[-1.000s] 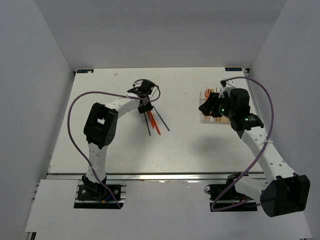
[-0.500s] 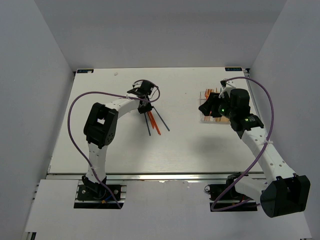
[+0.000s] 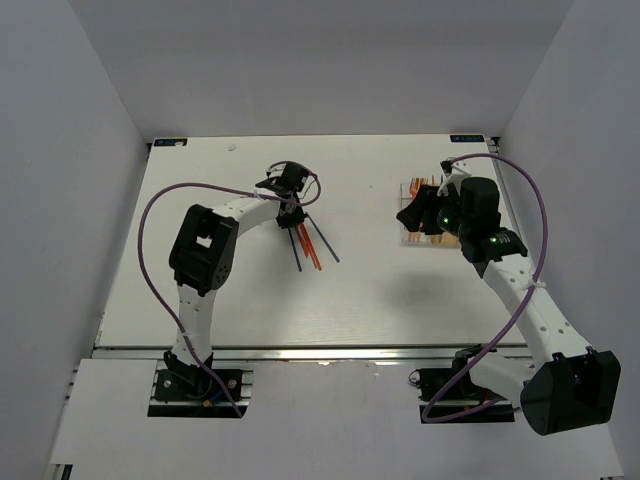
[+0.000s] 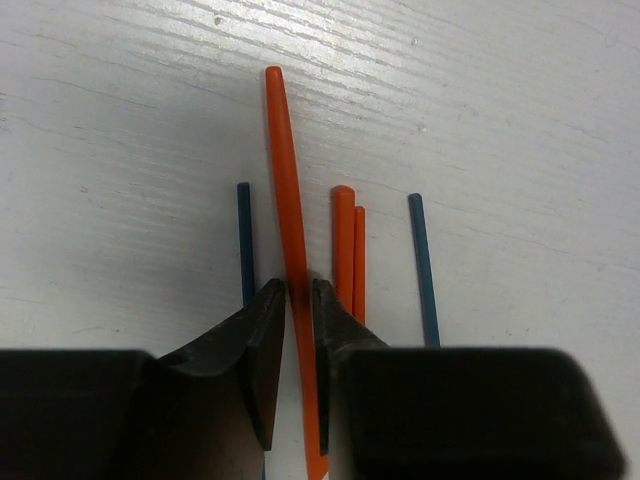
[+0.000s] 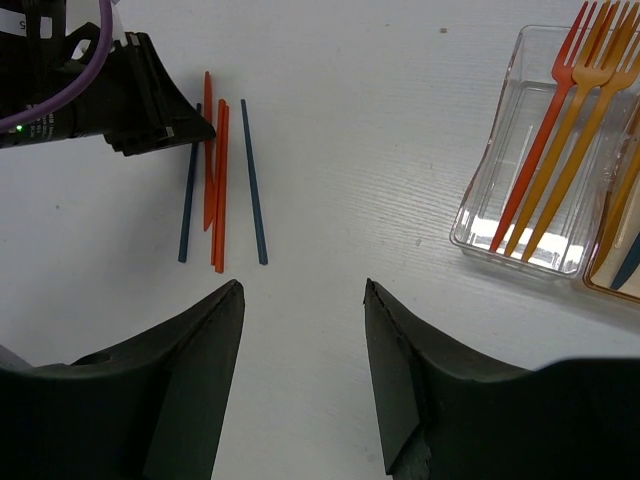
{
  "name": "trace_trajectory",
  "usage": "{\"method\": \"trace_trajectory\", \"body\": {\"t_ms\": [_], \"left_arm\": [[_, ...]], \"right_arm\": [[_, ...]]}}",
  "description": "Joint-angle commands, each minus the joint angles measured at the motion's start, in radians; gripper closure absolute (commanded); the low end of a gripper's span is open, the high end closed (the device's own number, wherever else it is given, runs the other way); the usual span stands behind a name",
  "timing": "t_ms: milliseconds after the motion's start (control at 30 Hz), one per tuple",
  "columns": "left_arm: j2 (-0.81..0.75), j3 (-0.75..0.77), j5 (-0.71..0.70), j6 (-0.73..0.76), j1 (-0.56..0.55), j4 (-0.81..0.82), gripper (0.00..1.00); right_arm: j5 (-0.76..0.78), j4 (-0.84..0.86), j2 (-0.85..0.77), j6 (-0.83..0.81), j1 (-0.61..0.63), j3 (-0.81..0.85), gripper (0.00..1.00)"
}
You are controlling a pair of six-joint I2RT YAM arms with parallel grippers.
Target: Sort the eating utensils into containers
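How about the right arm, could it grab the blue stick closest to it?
Probably yes. The right gripper hovers with jaws open over the table, and nothing lies between it and that blue stick. The left gripper is closing on an orange stick close by, though.

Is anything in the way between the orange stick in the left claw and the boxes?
Yes. Other orange sticks and a blue stick lie between the orange stick and the bins, and the right gripper hangs open near them.
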Motion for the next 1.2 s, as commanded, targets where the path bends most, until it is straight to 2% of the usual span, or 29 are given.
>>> {"method": "trace_trajectory", "body": {"t_ms": [0,167,433,500,533,567,767,1067,1167], "left_arm": [[0.048,0.022,-0.012,-0.005,-0.012,-0.047,0.74],[0.080,0.035,-0.014,0.006,-0.026,-0.136,0.79],[0.129,0.004,0.060,0.018,-0.030,-0.201,0.81],[0.129,-0.005,0.094,0.030,-0.033,-0.199,0.86],[0.126,-0.007,0.089,0.035,-0.033,-0.202,0.91],[0.122,-0.013,0.081,0.039,-0.036,-0.204,1.00],[0.076,-0.045,0.043,0.052,-0.040,-0.213,1.00],[-0.125,-0.082,-0.055,0.029,-0.076,-0.144,1.00],[-0.164,-0.099,-0.054,0.036,-0.089,-0.115,1.00]], "right_arm": [[-0.012,0.043,-0.026,-0.010,0.000,-0.015,0.43],[-0.029,0.044,-0.031,-0.013,0.000,-0.012,0.43],[-0.063,0.040,-0.046,-0.022,0.000,-0.001,0.42],[-0.066,0.038,-0.057,-0.025,0.000,-0.001,0.42],[-0.068,0.038,-0.058,-0.027,0.000,-0.001,0.41],[-0.072,0.038,-0.063,-0.027,0.000,-0.001,0.41],[-0.106,0.043,-0.068,-0.025,0.000,-0.009,0.41],[-0.195,0.096,-0.028,0.005,0.000,-0.034,0.40],[-0.225,0.167,0.003,0.053,-0.002,-0.067,0.40]]}}
